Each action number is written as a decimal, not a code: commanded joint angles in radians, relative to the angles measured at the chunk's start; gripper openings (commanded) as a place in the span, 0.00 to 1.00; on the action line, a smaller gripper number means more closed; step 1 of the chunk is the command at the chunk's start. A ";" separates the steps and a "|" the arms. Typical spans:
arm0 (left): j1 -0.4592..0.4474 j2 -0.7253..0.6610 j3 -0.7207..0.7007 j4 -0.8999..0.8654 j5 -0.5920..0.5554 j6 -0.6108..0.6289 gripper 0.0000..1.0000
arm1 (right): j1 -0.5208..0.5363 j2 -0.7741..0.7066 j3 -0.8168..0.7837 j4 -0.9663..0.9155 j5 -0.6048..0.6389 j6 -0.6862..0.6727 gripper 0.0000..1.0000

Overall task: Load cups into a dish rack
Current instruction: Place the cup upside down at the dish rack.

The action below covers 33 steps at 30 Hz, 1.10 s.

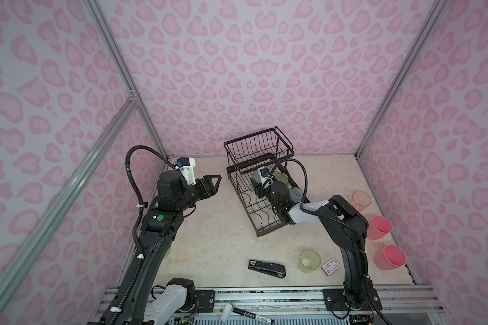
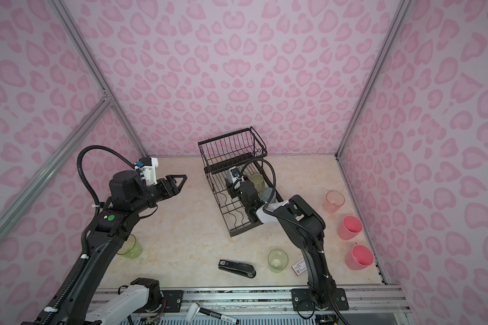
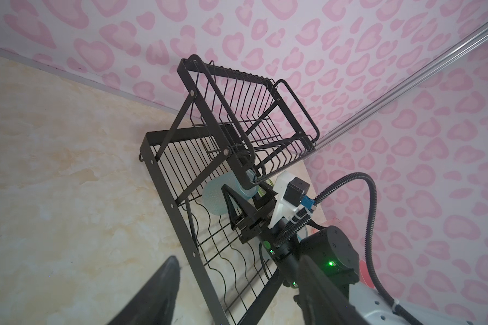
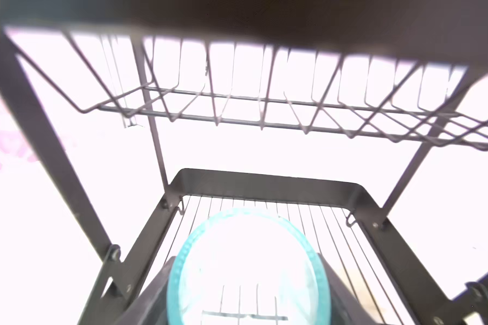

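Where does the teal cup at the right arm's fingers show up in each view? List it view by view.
Top view: teal cup on the dish rack lower tray, under the raised basket.
Top view: same spot.
Left wrist: picture centre, against the basket's lower corner.
Right wrist: low centre of the picture, between the right arm's fingers.
Shared landmark: the raised basket.

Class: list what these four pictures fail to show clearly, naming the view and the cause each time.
1. Yellow-green cup: in a top view, mostly hidden behind the left arm.
2. Teal cup: right wrist view, blurred, glare-washed, lower part cut off by the picture edge.
3. Card: both top views, print too small to read.
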 commanded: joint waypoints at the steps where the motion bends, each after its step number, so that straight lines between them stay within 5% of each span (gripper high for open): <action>1: 0.002 -0.006 -0.009 0.037 0.006 0.005 0.68 | 0.004 0.006 -0.005 0.011 0.018 0.003 0.43; 20: 0.010 0.004 -0.014 0.050 0.026 -0.004 0.68 | -0.016 0.037 0.052 -0.095 0.040 0.017 0.47; 33: 0.013 -0.008 -0.029 0.059 0.026 -0.009 0.68 | -0.016 0.035 0.055 -0.107 0.051 0.018 0.71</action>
